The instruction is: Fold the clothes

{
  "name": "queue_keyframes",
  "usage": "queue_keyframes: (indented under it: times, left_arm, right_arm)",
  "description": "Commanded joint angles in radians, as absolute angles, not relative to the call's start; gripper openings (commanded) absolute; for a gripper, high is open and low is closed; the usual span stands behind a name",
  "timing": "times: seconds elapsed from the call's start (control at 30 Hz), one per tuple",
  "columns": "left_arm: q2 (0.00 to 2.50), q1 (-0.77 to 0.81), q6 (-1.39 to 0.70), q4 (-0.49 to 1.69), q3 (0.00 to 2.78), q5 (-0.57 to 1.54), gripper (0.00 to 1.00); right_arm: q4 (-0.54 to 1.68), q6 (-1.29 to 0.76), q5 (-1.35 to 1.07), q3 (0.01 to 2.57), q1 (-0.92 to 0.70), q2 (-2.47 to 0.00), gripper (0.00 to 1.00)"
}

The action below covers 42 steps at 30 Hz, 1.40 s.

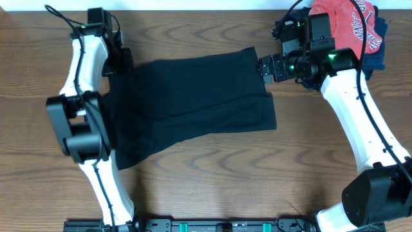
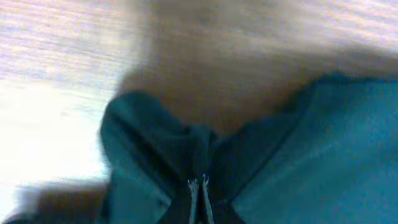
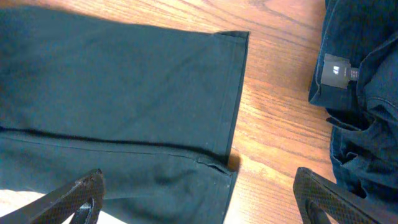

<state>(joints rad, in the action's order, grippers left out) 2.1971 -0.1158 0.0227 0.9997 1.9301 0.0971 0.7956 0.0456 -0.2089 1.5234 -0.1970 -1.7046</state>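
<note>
Left gripper (image 2: 200,186): pinched tight on bunched left edge of black clothes (image 1: 193,96). Clothes: spread flat mid-table (image 1: 206,187), between both arms. Right gripper (image 3: 199,202): jaws wide, holding nothing, over clothes' right hem.

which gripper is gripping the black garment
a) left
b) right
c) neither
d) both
a: the left gripper is shut on a bunched bit of the black garment, while the right gripper stands open near its hem, gripping nothing.
</note>
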Motion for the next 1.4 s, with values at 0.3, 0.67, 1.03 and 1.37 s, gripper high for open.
queue_keyframes:
  times: [0.3, 0.67, 1.03, 1.37]
  left_arm:
    - [2.073, 0.021, -0.027, 1.308, 1.835, 0.086, 0.06]
    - [2.073, 0.104, -0.04, 1.27, 1.463, 0.089, 0.06]
    - [1.984, 0.101, -0.038, 1.23, 1.548, 0.088, 0.17]
    - [1.868, 0.101, 0.03, 1.095, 1.552, 0.088, 0.53]
  right_arm:
    - [0.796, 0.062, -0.206, 1.542, -0.203, -1.713, 0.95]
    - [0.788, 0.062, -0.206, 1.542, -0.203, -1.713, 0.95]
    - [0.778, 0.061, -0.207, 1.542, -0.203, -1.713, 0.95]
    - [0.778, 0.061, -0.207, 1.542, -0.203, -1.713, 0.95]
